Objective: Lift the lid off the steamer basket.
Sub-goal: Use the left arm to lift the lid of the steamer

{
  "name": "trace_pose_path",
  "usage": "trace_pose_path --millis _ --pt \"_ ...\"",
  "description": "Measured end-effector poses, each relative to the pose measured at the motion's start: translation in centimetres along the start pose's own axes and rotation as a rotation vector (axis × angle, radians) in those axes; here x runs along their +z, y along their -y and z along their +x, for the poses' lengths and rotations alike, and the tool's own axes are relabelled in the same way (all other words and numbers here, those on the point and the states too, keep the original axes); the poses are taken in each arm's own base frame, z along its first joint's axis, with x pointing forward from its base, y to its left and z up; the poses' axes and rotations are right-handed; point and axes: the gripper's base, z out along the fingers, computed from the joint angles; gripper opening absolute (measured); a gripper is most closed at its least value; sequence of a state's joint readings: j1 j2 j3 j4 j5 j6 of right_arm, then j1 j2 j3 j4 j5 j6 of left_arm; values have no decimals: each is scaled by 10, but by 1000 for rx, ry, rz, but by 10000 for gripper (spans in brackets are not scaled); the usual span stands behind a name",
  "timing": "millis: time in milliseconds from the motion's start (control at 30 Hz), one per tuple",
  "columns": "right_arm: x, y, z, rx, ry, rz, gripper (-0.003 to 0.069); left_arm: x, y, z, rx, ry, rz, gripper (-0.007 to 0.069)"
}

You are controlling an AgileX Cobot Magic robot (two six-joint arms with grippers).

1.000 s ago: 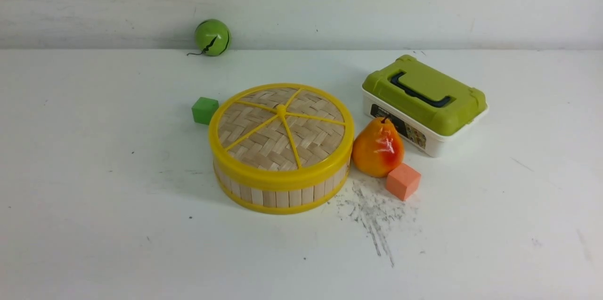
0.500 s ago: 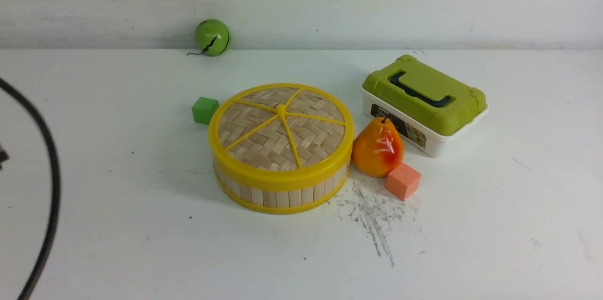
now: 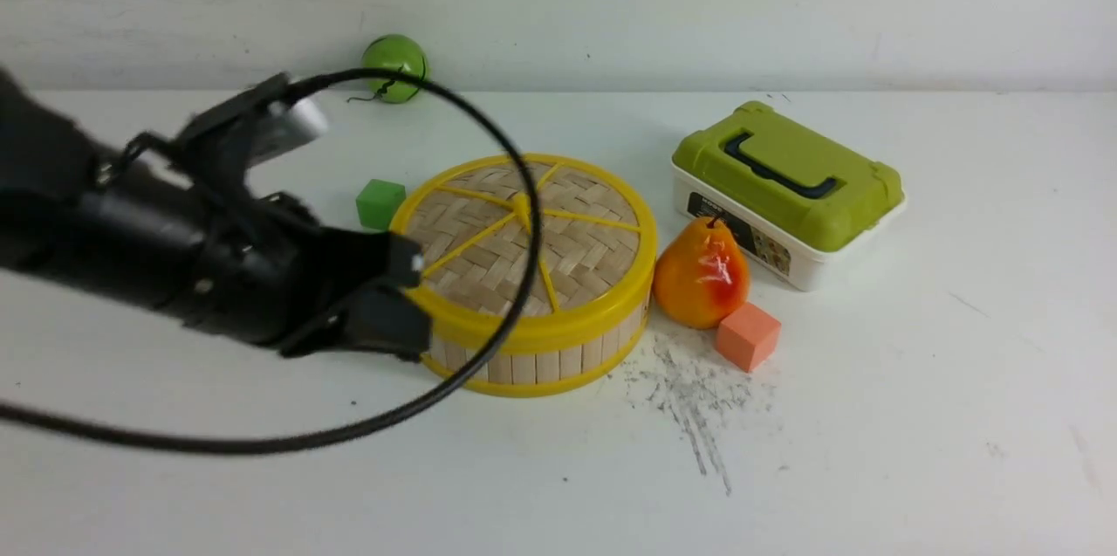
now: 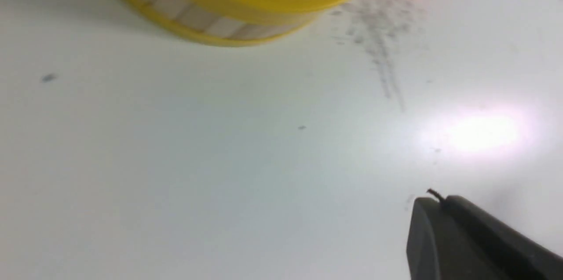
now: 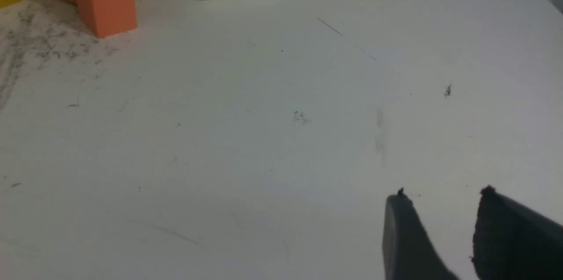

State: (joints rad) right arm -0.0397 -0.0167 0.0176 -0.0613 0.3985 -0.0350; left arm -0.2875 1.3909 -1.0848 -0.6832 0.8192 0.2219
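Front view has the lid (image 3: 522, 233) sitting flat and square on the steamer basket (image 3: 524, 364), roughly mid-table, so nothing's been lifted yet. Woven top, five yellow spokes running into a small central knob.

Neighbours are tight. A pear (image 3: 701, 272) is right up against the basket on the side toward the table's right edge, with an orange cube (image 3: 747, 336) just beside the pear. A green cube (image 3: 380, 203) sits close on the far-left side. A white box with a green lid (image 3: 785, 189) is further right, and a green ball (image 3: 394, 67) is at the far edge.

The left gripper (image 4: 433, 201) is near the basket's left side with its jaws pressed together, holding nothing. Its wrist view shows bare table between the tips and the basket. The arm's black cable (image 3: 515, 189) loops across the lid in the picture. The right gripper (image 5: 444, 192) is spread and empty, out over bare table toward the right edge.

My take is that this is the approach step. I'd open the jaws before getting any closer and come down over the knob or the thick rim. Then I'd lift straight up so the basket doesn't drag into the pear or the green cube. That cable could snag, too.
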Motion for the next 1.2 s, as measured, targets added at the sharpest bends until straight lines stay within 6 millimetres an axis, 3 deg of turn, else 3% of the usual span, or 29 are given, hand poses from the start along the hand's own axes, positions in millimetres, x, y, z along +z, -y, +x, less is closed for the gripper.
trace_pose_path --millis 200,233,300,400,500,633,833,1033,1200 --pt "0 0 0 0 0 0 240 39 32 -56 125 -74 -1 -13" --pt "0 0 0 0 0 0 240 41 33 -58 138 -78 -13 -13" --pt "0 0 0 0 0 0 240 54 42 -81 156 -70 -98 -13" --pt "0 0 0 0 0 0 240 62 49 -99 181 -35 -191 -11" --pt "0 0 0 0 0 0 240 77 53 -121 277 26 -321 45" --pt "0 0 0 0 0 0 240 92 51 -133 321 44 -377 188" --pt "0 0 0 0 0 0 240 129 31 -137 367 31 -455 395" --pt "0 0 0 0 0 0 240 157 17 -134 380 13 -470 438" --pt "0 0 0 0 0 0 240 163 14 -133 384 10 -472 414"
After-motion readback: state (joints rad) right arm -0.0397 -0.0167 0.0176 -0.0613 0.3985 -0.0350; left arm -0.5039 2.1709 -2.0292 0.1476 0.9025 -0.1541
